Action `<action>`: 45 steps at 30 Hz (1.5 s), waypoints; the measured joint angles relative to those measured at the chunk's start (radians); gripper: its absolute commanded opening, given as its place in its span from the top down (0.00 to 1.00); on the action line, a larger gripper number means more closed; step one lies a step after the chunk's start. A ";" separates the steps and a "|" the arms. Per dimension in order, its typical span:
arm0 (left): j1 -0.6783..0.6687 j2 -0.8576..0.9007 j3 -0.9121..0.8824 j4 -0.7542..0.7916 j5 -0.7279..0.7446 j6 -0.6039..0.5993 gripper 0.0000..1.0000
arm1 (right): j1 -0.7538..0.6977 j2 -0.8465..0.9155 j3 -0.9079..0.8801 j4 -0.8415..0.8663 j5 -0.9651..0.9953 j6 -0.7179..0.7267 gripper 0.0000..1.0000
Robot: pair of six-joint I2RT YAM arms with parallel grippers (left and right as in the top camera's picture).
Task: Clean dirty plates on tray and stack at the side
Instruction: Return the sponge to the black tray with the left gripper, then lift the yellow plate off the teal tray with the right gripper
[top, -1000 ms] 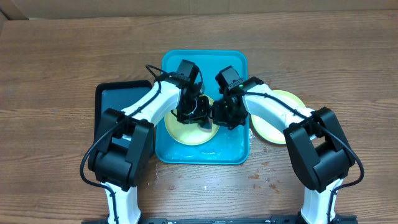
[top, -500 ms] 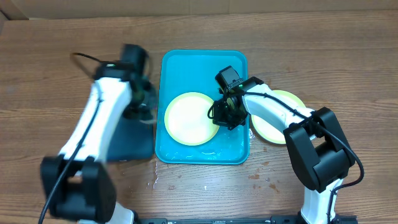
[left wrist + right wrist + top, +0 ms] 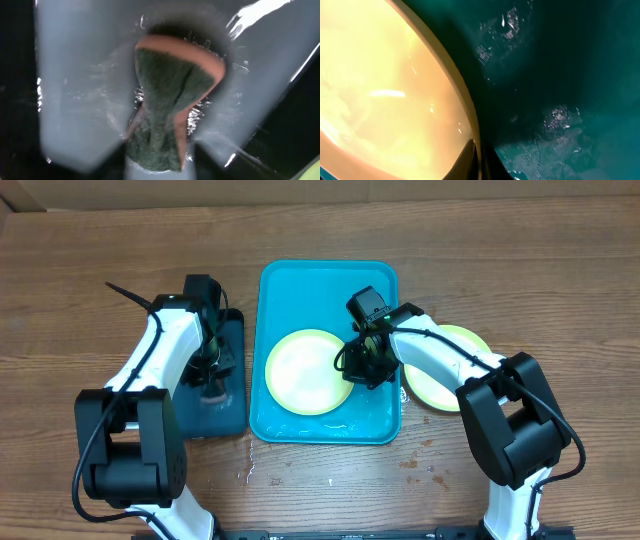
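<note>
Our left gripper (image 3: 212, 375) has let go of a sponge (image 3: 170, 100) in the black tray (image 3: 232, 415), frame left; our right gripper (image 3: 358, 368) clamps the plate (image 3: 300, 370) in the turquoise tray (image 3: 300, 280).

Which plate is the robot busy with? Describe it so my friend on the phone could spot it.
Find the turquoise tray in the middle of the wooden table. The plate lies flat inside it, with the jaws of the right arm at its right edge. The other plate sits on bare wood right of the tray; this one alone is in the tray.
</note>
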 measured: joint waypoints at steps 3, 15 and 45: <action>0.014 -0.008 0.026 -0.072 -0.003 -0.005 0.14 | 0.000 0.000 0.014 -0.063 0.008 -0.004 0.96; 0.129 -0.298 0.482 -0.371 0.113 0.012 0.00 | 0.124 -0.053 0.419 -0.164 0.254 -0.227 0.96; 0.128 -0.729 0.712 -0.459 0.192 0.030 0.00 | 0.730 -0.009 0.509 0.278 1.152 -0.580 0.96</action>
